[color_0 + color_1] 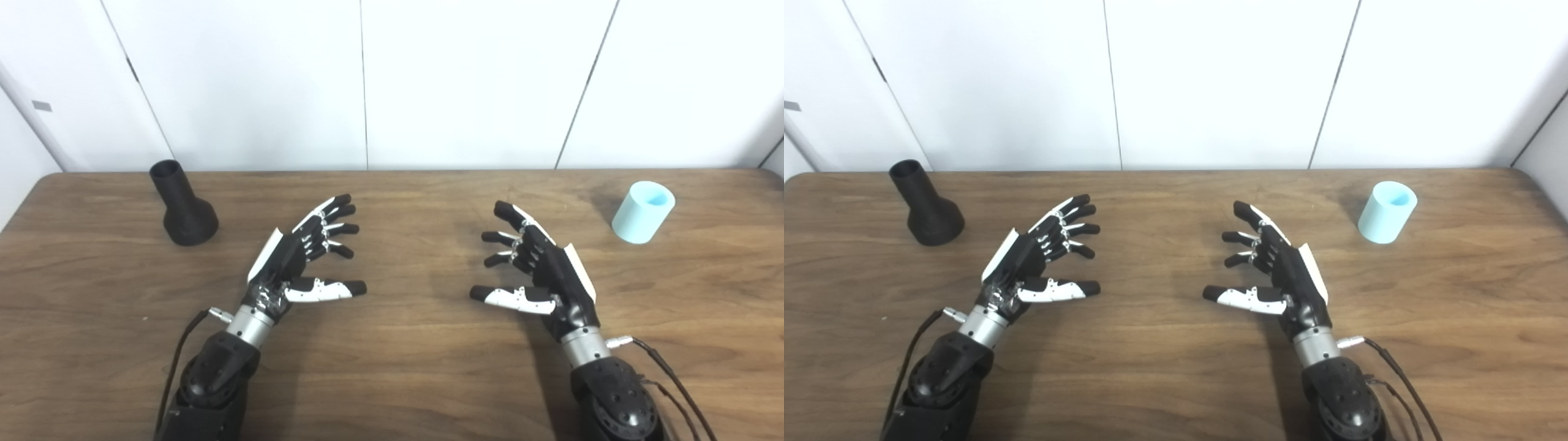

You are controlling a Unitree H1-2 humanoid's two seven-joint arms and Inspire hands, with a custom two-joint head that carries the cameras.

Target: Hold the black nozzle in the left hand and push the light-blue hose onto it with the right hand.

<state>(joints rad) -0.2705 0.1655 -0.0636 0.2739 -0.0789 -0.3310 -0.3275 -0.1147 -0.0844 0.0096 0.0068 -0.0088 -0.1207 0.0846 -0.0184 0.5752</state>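
Both robot hands hover spread and empty over the surface (398, 367), my left robot hand (294, 257) nearer the nozzle (184, 208) standing far left, my right robot hand (539, 263) nearer the hose (642, 212) far right, each sensibly beside its target.
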